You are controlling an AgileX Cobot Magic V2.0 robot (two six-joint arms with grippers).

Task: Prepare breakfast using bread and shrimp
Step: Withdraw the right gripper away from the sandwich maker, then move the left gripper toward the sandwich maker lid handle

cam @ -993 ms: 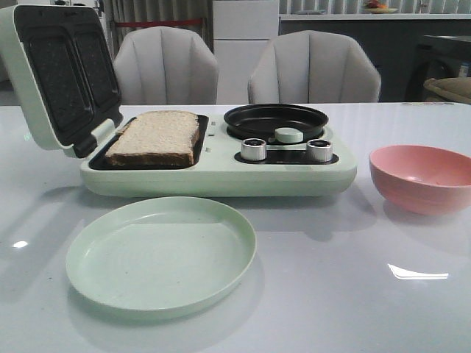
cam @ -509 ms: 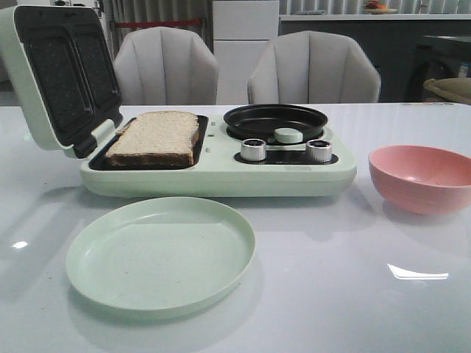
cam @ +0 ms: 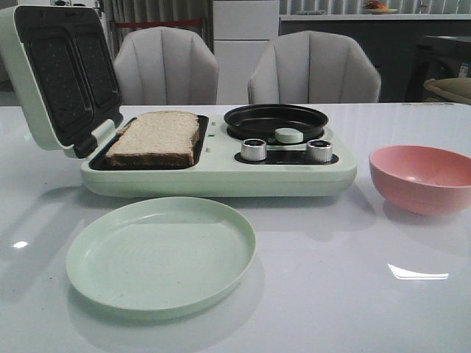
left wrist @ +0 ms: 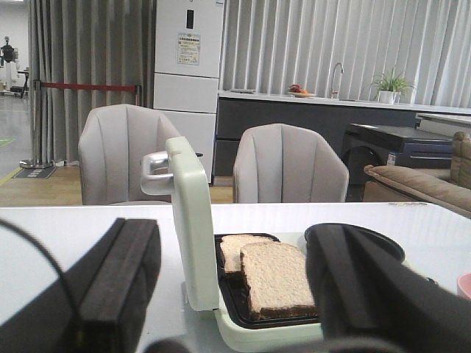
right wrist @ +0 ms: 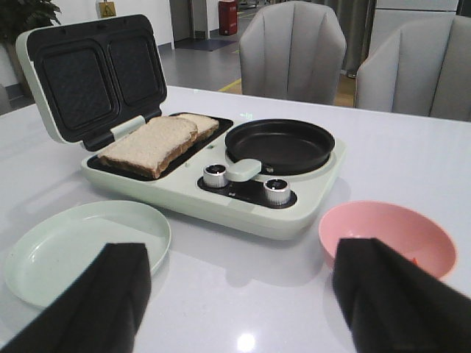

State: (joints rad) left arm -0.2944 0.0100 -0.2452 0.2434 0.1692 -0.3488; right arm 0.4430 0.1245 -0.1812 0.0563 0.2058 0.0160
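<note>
Lying in the open press of the breakfast maker [cam: 221, 176], the bread [cam: 156, 136] is showing as two slices: the front view is giving us one tan face with a dark crust, while both wrist views are showing a second slice [right wrist: 200, 123] tucked behind the first [right wrist: 147, 143] and partly under it. We are noting the lid [cam: 55, 77] of the maker standing raised at its left end, its two dark patterned plates facing the bread. At the maker's right end a round black pan [cam: 276, 120] is sitting, with two metal knobs [cam: 254, 149] and a pale green knob [cam: 288, 135] just in front of it. A pale green plate [cam: 162, 254] is resting in front of the maker, apart from it. A pink bowl [cam: 423, 176] is standing to the maker's right; in the right wrist view a small orange speck [right wrist: 416, 259] is showing inside it, too small for us to call the shrimp. We are seeing the left gripper [left wrist: 235, 294] with fingers partly open and holding nothing, looking at the maker from its left end. Likewise the right gripper [right wrist: 243, 301] is hanging with fingers parted and empty, in front of the maker above the white table [cam: 353, 294].
</note>
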